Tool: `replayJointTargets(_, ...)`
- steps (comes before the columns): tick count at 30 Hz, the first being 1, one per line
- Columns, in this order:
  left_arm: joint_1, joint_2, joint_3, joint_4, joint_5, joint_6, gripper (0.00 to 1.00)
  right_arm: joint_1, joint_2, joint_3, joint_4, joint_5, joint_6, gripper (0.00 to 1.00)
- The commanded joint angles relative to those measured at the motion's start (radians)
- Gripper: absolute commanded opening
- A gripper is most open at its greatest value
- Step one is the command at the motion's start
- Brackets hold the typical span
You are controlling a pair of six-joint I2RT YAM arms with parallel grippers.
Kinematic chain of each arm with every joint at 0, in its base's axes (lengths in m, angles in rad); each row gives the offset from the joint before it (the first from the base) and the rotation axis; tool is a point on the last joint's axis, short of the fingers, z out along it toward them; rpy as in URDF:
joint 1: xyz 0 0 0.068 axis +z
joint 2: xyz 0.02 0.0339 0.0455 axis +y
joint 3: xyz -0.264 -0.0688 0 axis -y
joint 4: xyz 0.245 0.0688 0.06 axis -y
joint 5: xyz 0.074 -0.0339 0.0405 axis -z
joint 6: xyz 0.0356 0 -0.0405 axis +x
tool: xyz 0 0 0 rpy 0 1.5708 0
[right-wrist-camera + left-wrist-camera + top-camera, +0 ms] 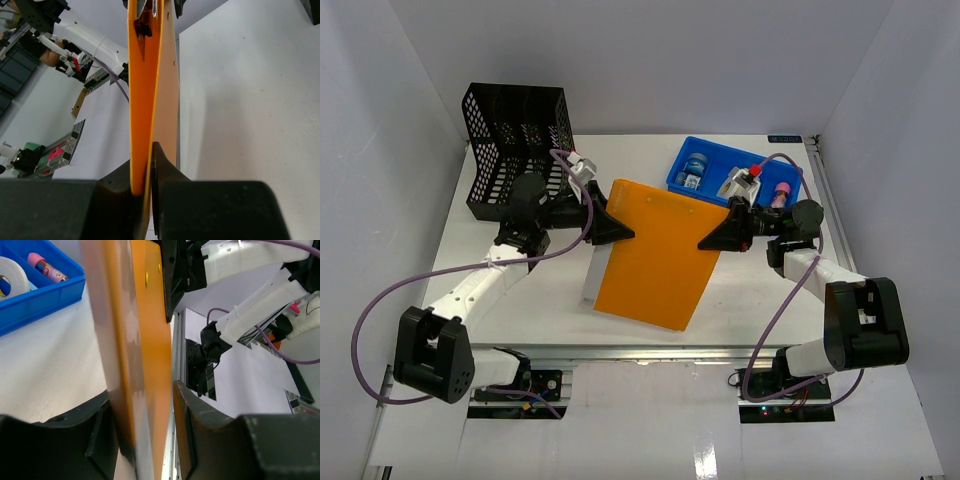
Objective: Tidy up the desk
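Observation:
An orange folder (655, 260) hangs tilted above the white desk (730, 310), held by its top corners between my two arms. My right gripper (712, 240) is shut on its right top edge; in the right wrist view the fingers (165, 170) pinch the orange board (142, 100) tightly at the gripper (148, 157). My left gripper (618, 230) is at the left top edge. In the left wrist view the folder (145, 340) lies between the jaws of the gripper (142, 395) against one finger, with a thin bright gap at the other. A pale layer shows along the folder's left side.
A black mesh organizer (510, 140) stands at the back left. A blue tray (695, 192) at the back right holds tape rolls and a pink glue stick (781, 192); the tray (45, 297) also shows in the left wrist view. An aluminium rail (640, 350) runs along the near edge.

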State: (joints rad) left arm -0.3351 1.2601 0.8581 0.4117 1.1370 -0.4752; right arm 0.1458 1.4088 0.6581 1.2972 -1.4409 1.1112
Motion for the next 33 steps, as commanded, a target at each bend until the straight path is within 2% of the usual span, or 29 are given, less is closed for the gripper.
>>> replayJointTargets(1, -0.052, 0.04, 0.126, -0.31, 0.043, 0.261, 0.54, 0.012, -0.024, 0.04, 0.43, -0.027, 0.018, 0.08)
replayJointTargets(4, -0.094, 0.074, 0.178, -0.453, 0.02, 0.374, 0.53, 0.012, -0.022, 0.04, 0.432, -0.035, 0.02, 0.08)
replayJointTargets(6, -0.121, 0.116, 0.217, -0.54, 0.005, 0.432, 0.48, 0.012, -0.024, 0.038, 0.435, -0.039, 0.021, 0.08)
replayJointTargets(8, -0.135, 0.134, 0.232, -0.595, -0.003, 0.454, 0.38, 0.012, -0.026, 0.037, 0.439, -0.04, 0.02, 0.08)
replayJointTargets(11, -0.151, 0.151, 0.247, -0.635, -0.018, 0.472, 0.13, 0.011, -0.028, 0.037, 0.446, -0.047, 0.027, 0.08)
replayJointTargets(14, -0.16, 0.146, 0.245, -0.647, -0.031, 0.501, 0.01, 0.012, -0.031, 0.035, 0.448, -0.046, 0.027, 0.09)
replayJointTargets(16, -0.162, 0.127, 0.243, -0.653, -0.054, 0.501, 0.0, 0.01, -0.03, 0.037, 0.443, -0.047, 0.029, 0.29)
replayJointTargets(17, -0.161, 0.112, 0.242, -0.654, -0.076, 0.501, 0.0, 0.007, -0.03, 0.037, 0.439, -0.048, 0.029, 0.44)
replayJointTargets(19, -0.161, 0.077, 0.238, -0.655, -0.125, 0.501, 0.0, -0.009, -0.038, 0.035, 0.434, -0.05, 0.026, 0.68)
replayJointTargets(20, -0.162, 0.048, 0.236, -0.654, -0.157, 0.501, 0.0, -0.017, -0.041, 0.035, 0.432, -0.053, 0.022, 0.85)
replayJointTargets(21, -0.159, 0.028, 0.233, -0.653, -0.205, 0.5, 0.0, -0.031, -0.044, 0.036, 0.429, -0.055, 0.021, 0.9)
replayJointTargets(24, -0.114, -0.053, 0.217, -0.638, -0.329, 0.487, 0.0, -0.086, -0.048, 0.035, 0.388, -0.041, 0.008, 0.9)
replayJointTargets(29, 0.008, -0.138, 0.207, -0.618, -0.448, 0.445, 0.0, -0.174, -0.055, 0.022, 0.298, -0.017, -0.046, 0.9)
replayJointTargets(33, 0.081, -0.205, 0.233, -0.593, -0.685, 0.409, 0.0, -0.186, -0.085, 0.012, 0.108, 0.012, -0.183, 0.9)
